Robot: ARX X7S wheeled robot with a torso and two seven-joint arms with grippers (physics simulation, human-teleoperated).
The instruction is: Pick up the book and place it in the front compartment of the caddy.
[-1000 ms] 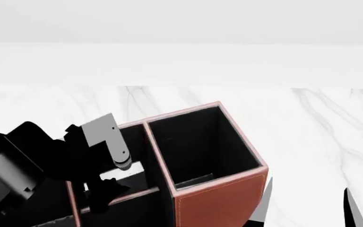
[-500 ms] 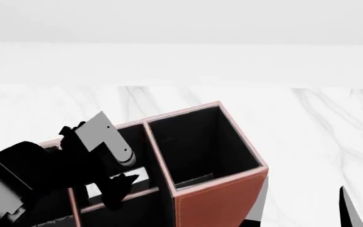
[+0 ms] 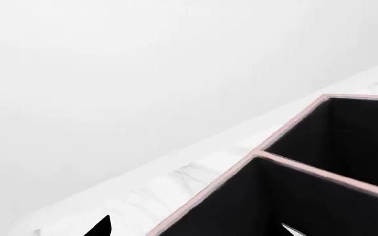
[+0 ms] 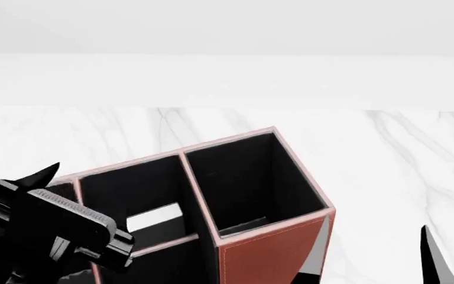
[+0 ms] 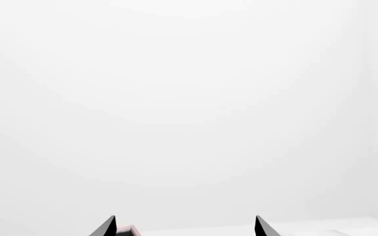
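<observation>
2 grippers show, and neither holds anything. The left gripper hangs above the caddy's low end, at about 8 o'clock from the box's middle in the head view, with its black fingers pointing up and away from the robot. In the left wrist view only 1 fingertip shows, far off to 1 side over the marble table, so the jaws stand spread with nothing between them.

The right gripper is also spread wide. Its 2 dark tips stand well apart against the blank white wall, and in the head view 2 fingers poke up at about 4 o'clock from the caddy, the left one overlapping its near right corner.

The caddy stands on the table at 6 o'clock in the head view, its red-brown side toward the robot and its pale rim running diagonally. The tall end cell sits at 3 o'clock of the front compartment.

The book rests inside that front compartment, seen only as a pale strip low against the black lining, just beyond the low cross divider. Whether it stands upright or leans cannot be told. It is apart from both grippers.
</observation>
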